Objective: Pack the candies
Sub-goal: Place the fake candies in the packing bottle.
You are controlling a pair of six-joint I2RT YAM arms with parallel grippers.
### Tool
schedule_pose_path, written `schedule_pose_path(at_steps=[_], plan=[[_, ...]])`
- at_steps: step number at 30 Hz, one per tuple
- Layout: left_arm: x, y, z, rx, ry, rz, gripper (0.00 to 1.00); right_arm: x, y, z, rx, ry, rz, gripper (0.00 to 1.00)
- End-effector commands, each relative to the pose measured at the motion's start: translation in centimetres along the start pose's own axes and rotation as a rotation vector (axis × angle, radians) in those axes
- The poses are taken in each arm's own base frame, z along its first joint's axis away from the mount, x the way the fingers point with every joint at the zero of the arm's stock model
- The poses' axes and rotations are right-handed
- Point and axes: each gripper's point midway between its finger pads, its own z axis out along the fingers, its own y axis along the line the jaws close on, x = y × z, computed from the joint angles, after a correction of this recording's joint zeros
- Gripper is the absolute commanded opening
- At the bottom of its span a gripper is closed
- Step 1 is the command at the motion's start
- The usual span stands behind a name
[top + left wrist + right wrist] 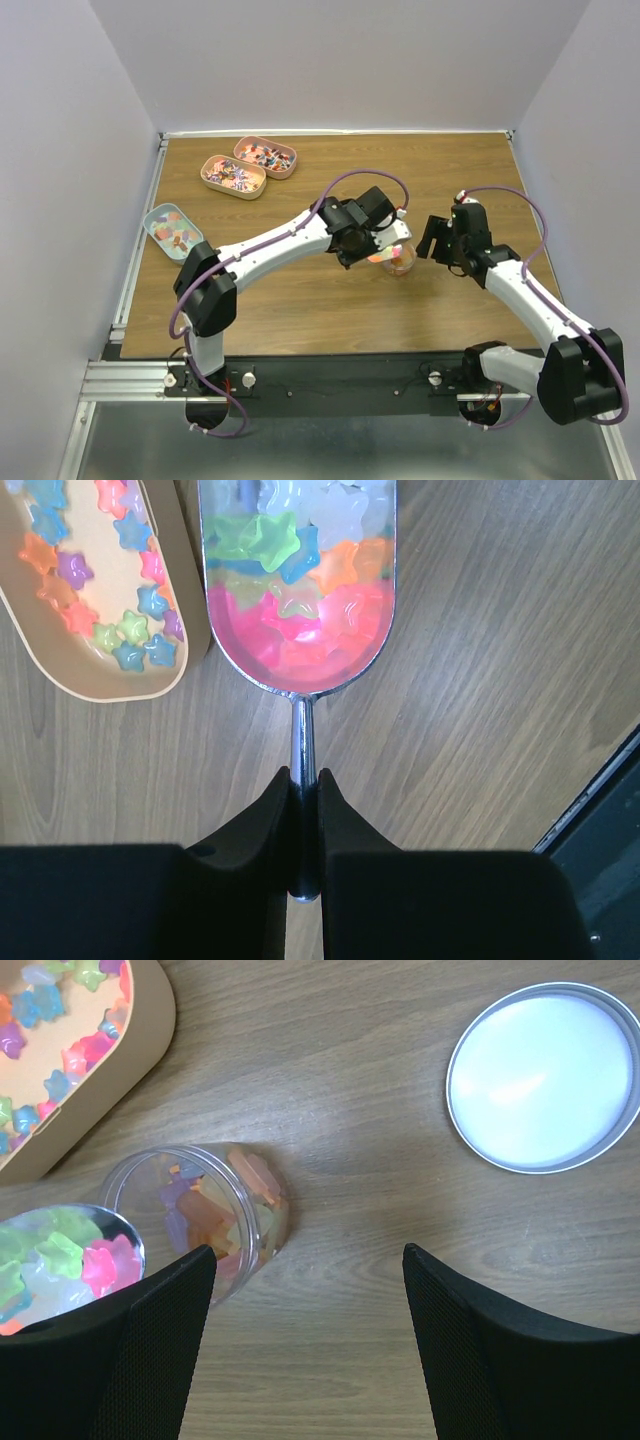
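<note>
My left gripper (303, 777) is shut on the thin handle of a silver metal scoop (301, 725). The scoop's bowl is heaped with star-shaped candies (300, 610) in pink, green, orange, blue and white. In the right wrist view the loaded scoop (60, 1260) sits at the rim of a clear jar (215, 1210) that holds orange, purple and yellow candies. In the top view the left gripper (385, 245) is just left of the jar (400, 262) at the table's middle. My right gripper (308, 1260) is open and empty, just right of the jar, as the top view (432, 240) also shows.
A tan oval tin (95, 675) of star candies lies just left of the scoop. The jar's round lid (545, 1075) lies flat to the right. Two pink tins (250, 165) and a light blue tin (172, 230) with candies stand at the back left.
</note>
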Motion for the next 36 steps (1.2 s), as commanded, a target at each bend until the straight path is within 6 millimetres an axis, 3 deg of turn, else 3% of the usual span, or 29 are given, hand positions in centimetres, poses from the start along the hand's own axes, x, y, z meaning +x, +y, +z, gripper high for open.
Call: schedule_pose_path(at_steps=[1, 11, 23, 36], plan=[[0.3, 0.2, 0.2, -0.052, 0.068, -0.01, 0.0, -0.1, -0.3, -0.1, -0.001, -0.035, 0.027, 0.82], [0.1, 0.1, 0.6, -0.119, 0.116, 0.009, 0.0, 0.0, -0.6, -0.2, 0.007, -0.052, 0.036, 0.82], [-0.6, 0.7, -0.8, -0.267, 0.144, 0.045, 0.0, 0.0, -0.9, -0.3, 0.01, -0.068, 0.044, 0.82], [-1.1, -0.2, -0.9, -0.346, 0.165, 0.12, 0.0, 0.0, -0.9, -0.4, 0.007, -0.077, 0.049, 0.82]])
